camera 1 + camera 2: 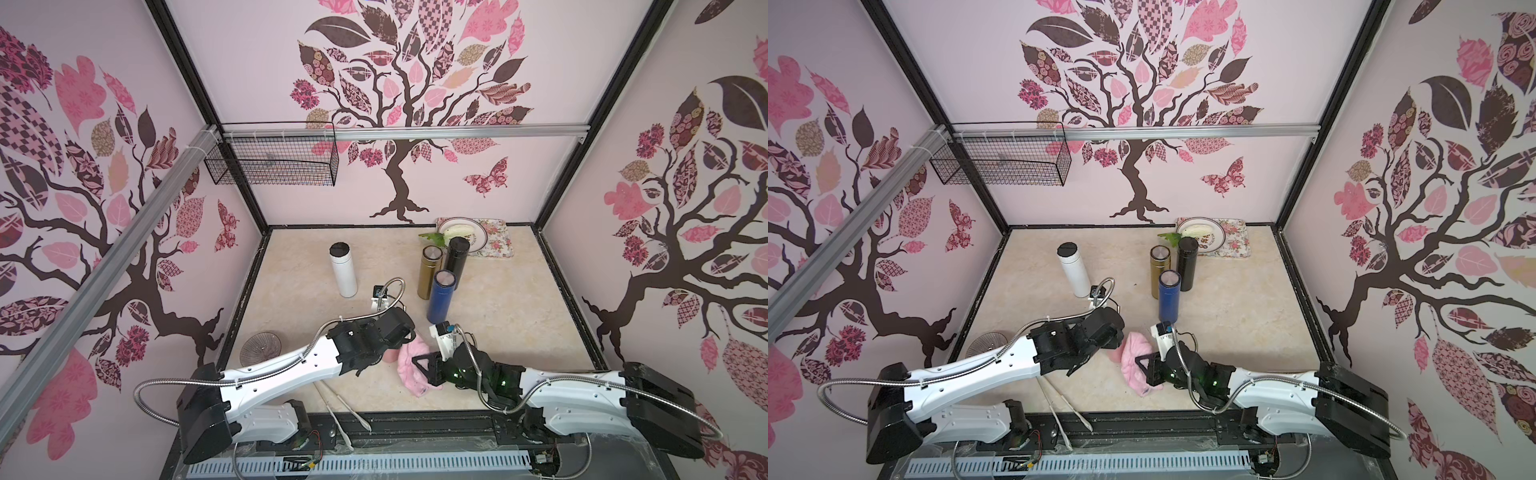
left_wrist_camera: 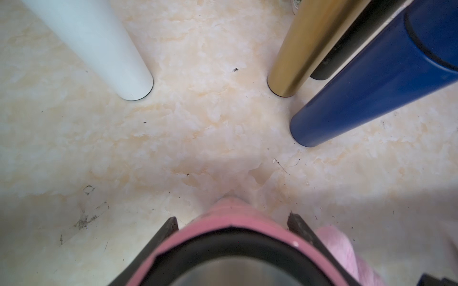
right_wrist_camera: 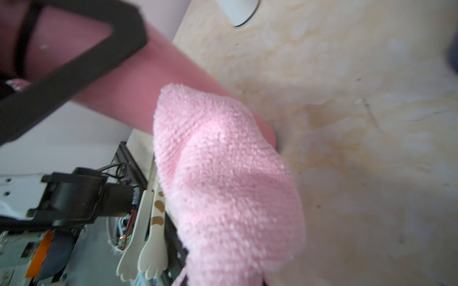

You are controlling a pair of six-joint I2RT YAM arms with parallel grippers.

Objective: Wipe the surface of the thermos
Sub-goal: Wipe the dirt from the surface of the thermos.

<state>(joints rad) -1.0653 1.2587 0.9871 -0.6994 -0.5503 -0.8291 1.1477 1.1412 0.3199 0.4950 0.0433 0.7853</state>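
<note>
Grips pink thermos point(image 3: 138, 81) in left claw point(image 2: 233, 218), slanted base-down toward table point(image 2: 198, 123); pinches cloth point(image 3: 223, 173) in right claw point(image 1: 417, 368), just beside thermos base.

Cloth point(image 1: 409, 368) right of near thermos point(image 2: 233, 215); plate point(image 1: 482, 237) on tray point(image 1: 500, 237).

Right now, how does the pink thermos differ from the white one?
The pink thermos is clamped in the left gripper, the pink cloth at its side; the white thermos stands free, nothing touching it. The pink thermos is near the front, by the arms; the white thermos stands farther back. Only the white one stands on the table.
</note>
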